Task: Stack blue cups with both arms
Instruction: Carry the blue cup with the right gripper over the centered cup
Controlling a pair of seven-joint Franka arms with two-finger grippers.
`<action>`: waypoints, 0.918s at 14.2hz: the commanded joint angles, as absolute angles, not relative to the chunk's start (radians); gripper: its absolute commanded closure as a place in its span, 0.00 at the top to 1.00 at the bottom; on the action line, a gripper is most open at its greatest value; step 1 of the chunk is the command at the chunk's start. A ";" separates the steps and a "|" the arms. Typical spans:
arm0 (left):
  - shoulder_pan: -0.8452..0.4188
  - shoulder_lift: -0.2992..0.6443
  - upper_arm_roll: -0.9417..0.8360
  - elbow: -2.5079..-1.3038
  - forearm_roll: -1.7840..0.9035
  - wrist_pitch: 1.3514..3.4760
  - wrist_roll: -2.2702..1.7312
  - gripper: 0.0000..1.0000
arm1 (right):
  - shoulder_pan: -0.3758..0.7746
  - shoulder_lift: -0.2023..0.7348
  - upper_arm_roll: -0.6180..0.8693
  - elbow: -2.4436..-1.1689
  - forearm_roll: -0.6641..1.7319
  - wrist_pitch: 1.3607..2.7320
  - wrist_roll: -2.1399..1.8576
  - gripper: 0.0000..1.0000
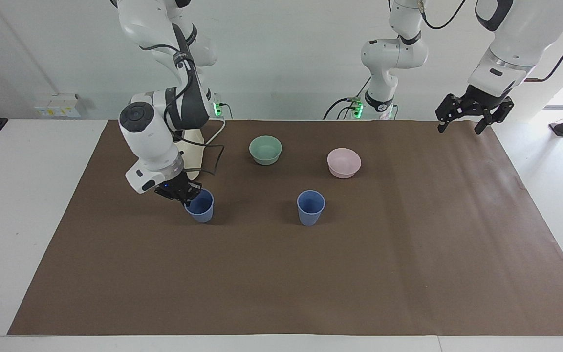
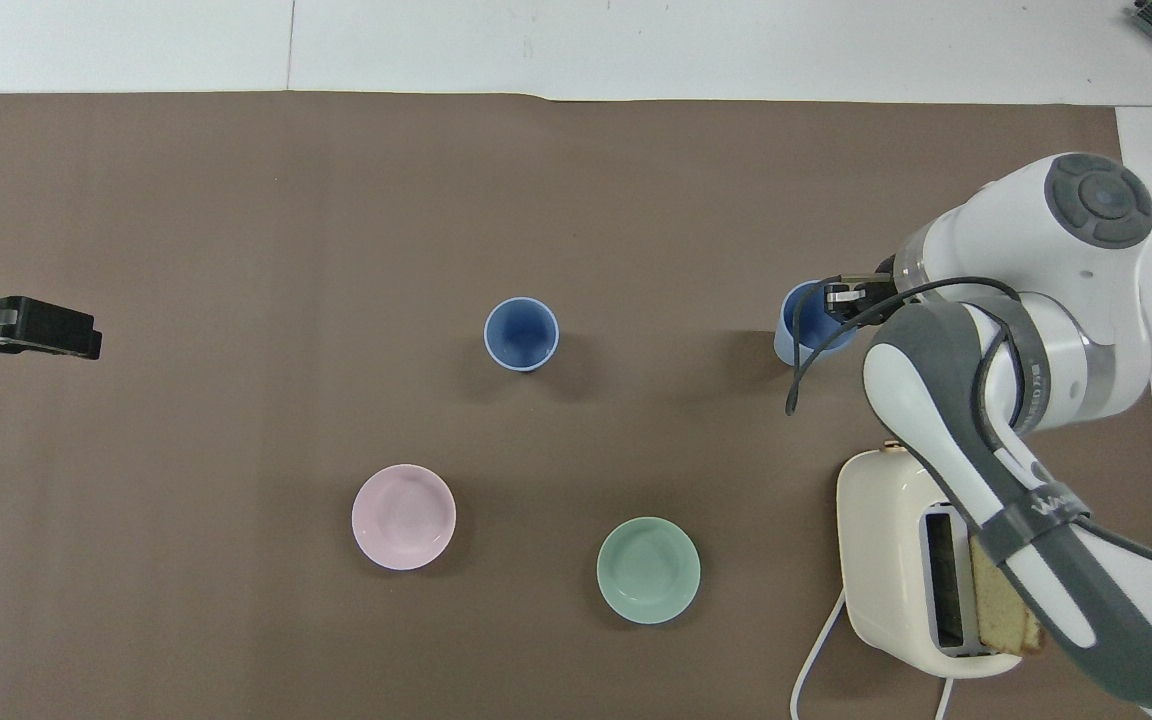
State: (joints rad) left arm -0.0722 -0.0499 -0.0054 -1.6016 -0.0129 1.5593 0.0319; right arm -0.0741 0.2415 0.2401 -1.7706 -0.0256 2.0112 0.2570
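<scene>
- The right hand [image 1: 186,194] was clamped on the rim of one blue cup [image 1: 200,208], which looked tipped a little and perhaps just clear of the desk [image 1: 281,274]; I could not say for certain that its base had left the brown sheet.
- The other blue cup [image 1: 310,207] stood upright and open-mouthed near the middle of the desk, well apart from the held one, toward the left arm's end, and about level with it.
- So the coming move, as I judged it, turned on that sideways gap: the held cup would have to go up, across toward the left arm's end, then straight down along the standing cup's upright axis to nest in it.
- The right arm was plainly the nearer to both cups.
- The left hand [image 1: 468,115] hung in the air over the edge of the brown sheet at its own end, fingers apart and empty, waiting.
- Counted: two blue cups, one green bowl [image 1: 265,149], one pink bowl [image 1: 343,162], both bowls nearer to the robots than the cups, and one toaster [image 2: 911,560] with a slice of bread in it by the right arm.
</scene>
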 commanded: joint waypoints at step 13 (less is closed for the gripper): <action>-0.061 -0.058 -0.009 -1.592 -0.023 1.537 0.040 1.00 | 0.259 0.351 0.264 -1.355 0.033 1.902 0.661 0.00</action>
State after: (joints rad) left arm -0.0722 -0.0514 -0.0058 -1.6016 -0.0130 1.5576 0.0321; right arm 0.2598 0.3147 0.2561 -1.4077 -0.0095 1.8865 0.6465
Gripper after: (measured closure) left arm 0.000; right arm 0.956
